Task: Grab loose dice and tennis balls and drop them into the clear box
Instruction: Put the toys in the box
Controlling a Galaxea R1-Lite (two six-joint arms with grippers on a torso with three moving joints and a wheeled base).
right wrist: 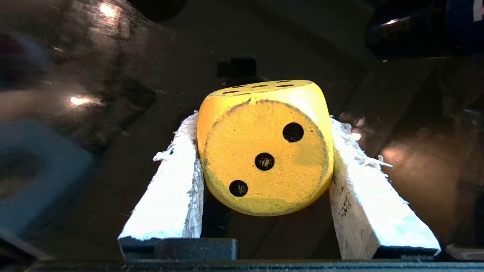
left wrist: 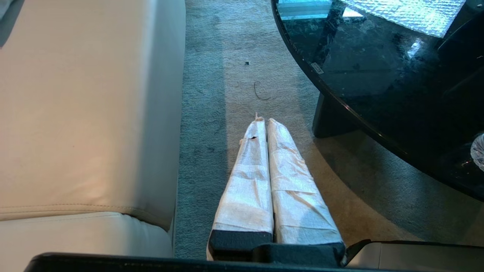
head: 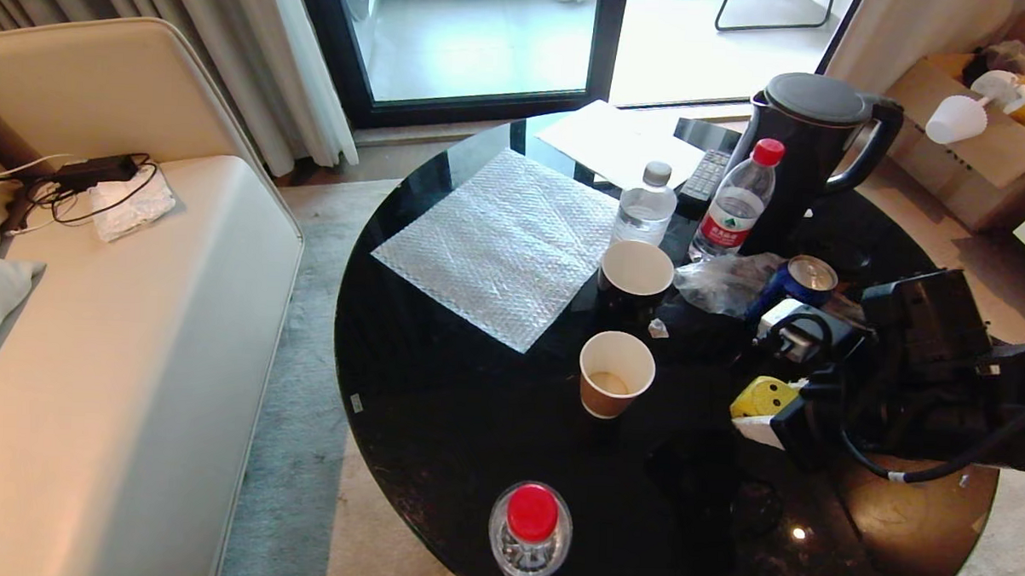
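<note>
A bright yellow die with black pips, its three-pip face toward the wrist camera, sits clamped between the white-wrapped fingers of my right gripper. In the head view that die shows as a yellow patch at the right gripper, over the right side of the round black table. My left gripper is parked low over the carpet between the sofa and the table, fingers pressed together and empty. The tennis balls and the clear box are out of view.
Near the right gripper stand two paper cups, a blue can, crumpled plastic, two water bottles and a black kettle. A bubble-wrap sheet lies further back and a red-capped bottle near the front edge. A sofa fills the left.
</note>
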